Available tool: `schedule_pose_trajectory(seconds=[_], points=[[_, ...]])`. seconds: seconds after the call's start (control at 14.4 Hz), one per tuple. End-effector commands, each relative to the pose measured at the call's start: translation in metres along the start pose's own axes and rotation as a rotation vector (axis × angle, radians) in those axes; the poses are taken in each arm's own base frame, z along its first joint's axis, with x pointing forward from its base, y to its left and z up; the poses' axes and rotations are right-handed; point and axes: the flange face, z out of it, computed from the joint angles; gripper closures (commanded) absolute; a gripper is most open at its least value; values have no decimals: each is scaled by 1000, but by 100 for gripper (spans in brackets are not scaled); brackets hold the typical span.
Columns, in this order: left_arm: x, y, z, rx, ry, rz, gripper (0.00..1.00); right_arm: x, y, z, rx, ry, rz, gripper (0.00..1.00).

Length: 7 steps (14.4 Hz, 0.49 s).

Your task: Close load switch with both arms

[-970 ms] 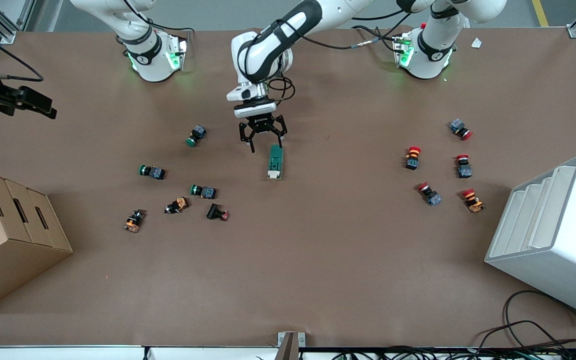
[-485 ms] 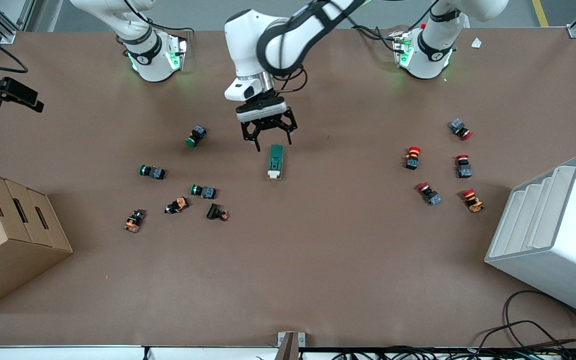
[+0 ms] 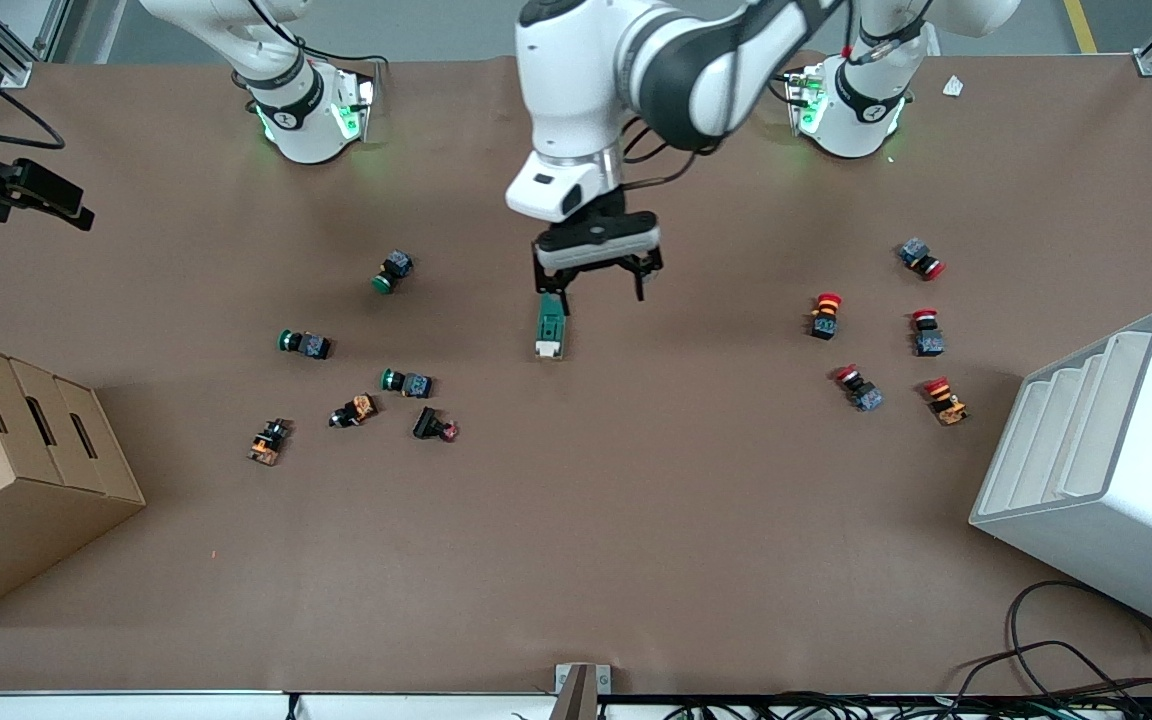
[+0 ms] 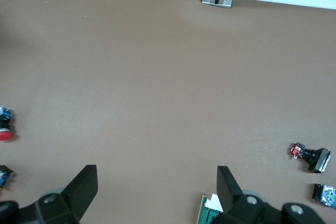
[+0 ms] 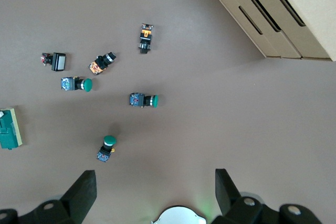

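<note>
Green load switch (image 3: 549,327) lies untouched; the left gripper (image 3: 592,284) rises wide over it (right gripper (image 5: 152,195) waits, wide).

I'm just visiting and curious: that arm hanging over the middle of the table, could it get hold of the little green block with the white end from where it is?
No, not from there. The left gripper is open but high above the load switch, and nothing lies between them.

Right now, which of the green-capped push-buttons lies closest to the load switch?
The green-capped button beside the orange and black ones, nearer the front camera than the load switch. The other two green ones lie farther toward the right arm's end.
</note>
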Motion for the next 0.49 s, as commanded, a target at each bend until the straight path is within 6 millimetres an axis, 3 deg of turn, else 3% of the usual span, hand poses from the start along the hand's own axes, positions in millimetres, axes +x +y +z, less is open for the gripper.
schedule_pose_trajectory(seconds=[0.0, 0.07, 0.21, 0.42], points=[[42, -38, -21, -37, -55, -7, 0, -9, -10, -1, -8, 12, -15, 0], [56, -53, -27, -39, -76, 1, 0, -9, -10, -1, -6, 11, -14, 0], [64, -70, -31, 4, -107, 32, 0, -9, -11, -1, -8, 12, -16, 0], [99, -105, -36, 14, -152, 12, 0, -9, -11, 0, -7, 10, -17, 0]])
